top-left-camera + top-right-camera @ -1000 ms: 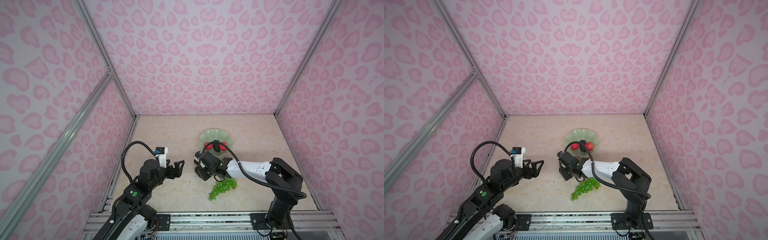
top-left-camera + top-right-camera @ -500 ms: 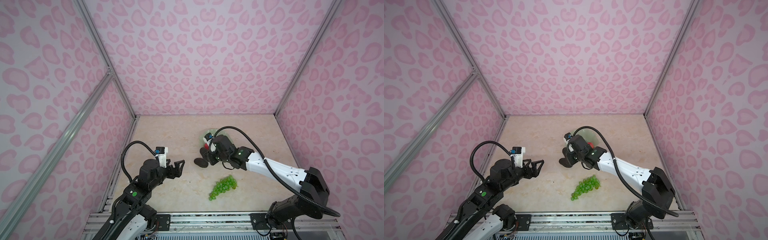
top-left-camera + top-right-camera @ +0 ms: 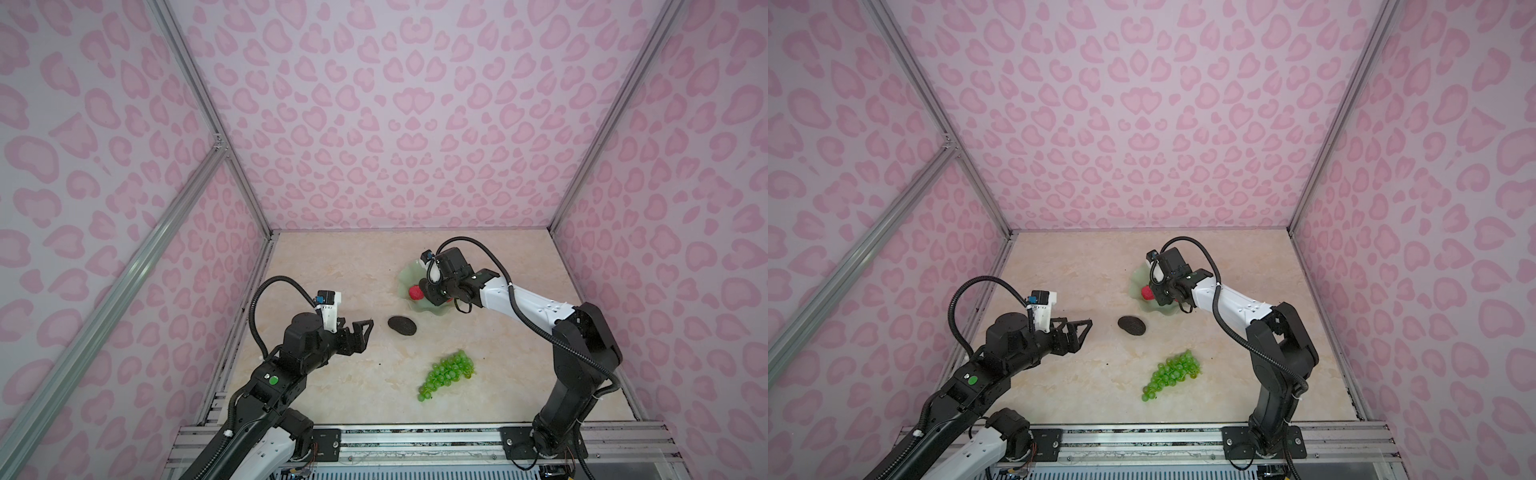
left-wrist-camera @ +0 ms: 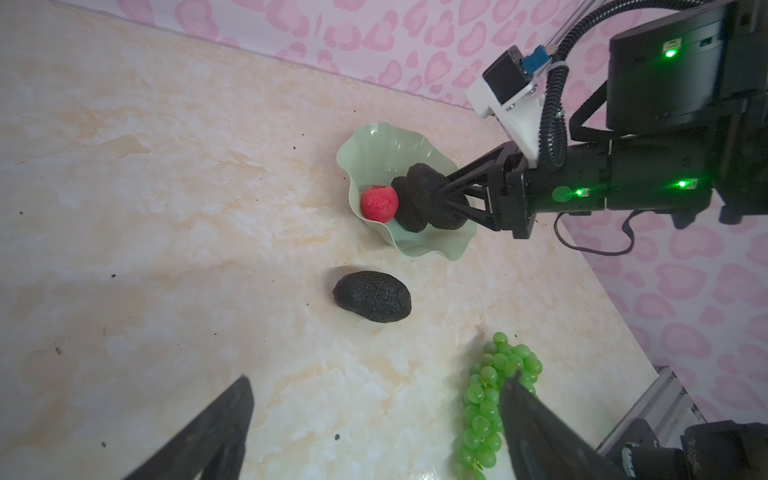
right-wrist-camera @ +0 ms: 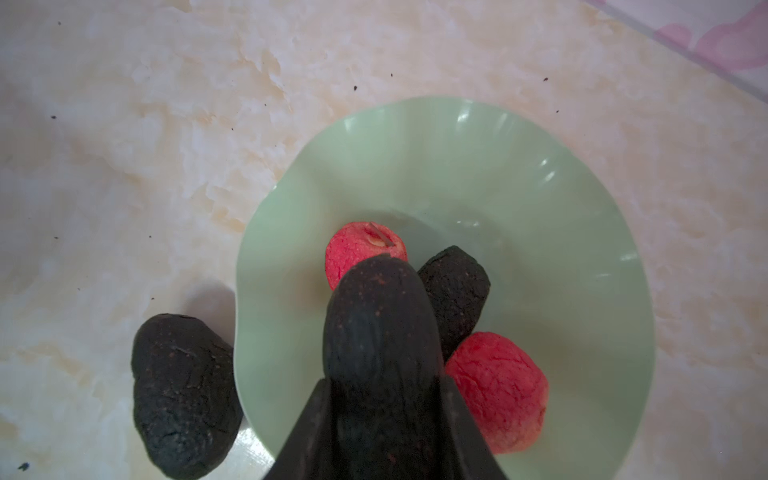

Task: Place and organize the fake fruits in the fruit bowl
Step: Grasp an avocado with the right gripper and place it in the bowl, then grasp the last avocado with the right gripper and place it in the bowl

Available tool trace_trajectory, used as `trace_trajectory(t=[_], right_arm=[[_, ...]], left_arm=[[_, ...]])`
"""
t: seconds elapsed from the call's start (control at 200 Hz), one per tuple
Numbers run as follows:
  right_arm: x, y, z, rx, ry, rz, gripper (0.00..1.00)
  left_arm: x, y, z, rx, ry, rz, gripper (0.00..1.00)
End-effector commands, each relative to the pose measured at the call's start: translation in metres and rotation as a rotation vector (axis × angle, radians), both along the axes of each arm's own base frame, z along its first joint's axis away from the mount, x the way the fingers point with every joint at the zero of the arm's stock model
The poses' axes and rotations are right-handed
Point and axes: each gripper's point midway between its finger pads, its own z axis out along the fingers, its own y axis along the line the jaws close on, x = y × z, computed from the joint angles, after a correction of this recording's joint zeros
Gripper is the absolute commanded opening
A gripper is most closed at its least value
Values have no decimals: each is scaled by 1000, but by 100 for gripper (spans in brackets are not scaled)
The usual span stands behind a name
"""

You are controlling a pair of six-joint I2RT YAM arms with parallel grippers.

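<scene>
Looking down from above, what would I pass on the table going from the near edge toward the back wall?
Green grape bunch → lone avocado → fruit bowl with a red fruit showing. The right gripper, shut on a held avocado, overlaps the bowl, so it has no clear place.

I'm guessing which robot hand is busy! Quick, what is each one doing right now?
Left gripper: open, holding nothing.
Right gripper: closed on a dark avocado, over the fruit bowl.
</scene>
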Motion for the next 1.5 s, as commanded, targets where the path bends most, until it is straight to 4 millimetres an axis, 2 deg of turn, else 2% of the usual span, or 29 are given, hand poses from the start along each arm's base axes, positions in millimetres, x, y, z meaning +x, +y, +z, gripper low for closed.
trace_trajectory(t=[0.0,0.19,0.285,0.34,0.425,0.565,0.68,0.785,0.905,1.105,1.495], right_arm=[[4,6,-10,-13,-16,58,27],[6,3,-31,-54,16,51,37],[5,2,-35,-55,27,46,51],[6,2,-33,-50,22,41,56],[5,2,-19,-17,-2,30,59],[-4,5,20,50,-65,22,62],[-26,14,43,84,-92,59,63],[-52,29,49,119,-81,110,63],[-75,47,31,125,-22,159,63],[-92,68,-16,64,74,190,63],[-77,83,-61,-16,110,175,62]], left_arm=[[5,-5,16,-24,-52,-14,93],[7,-6,18,-21,-52,-15,93],[7,-6,19,-23,-54,-16,93],[7,-6,19,-21,-54,-17,93],[7,-6,20,-18,-58,-18,93],[7,-6,21,-19,-60,-17,93],[7,-5,21,-22,-60,-13,93],[6,-5,20,-22,-59,-13,93],[5,-5,20,-24,-58,-14,93],[3,-3,20,-27,-60,-11,93],[-1,1,21,-34,-69,3,93]])
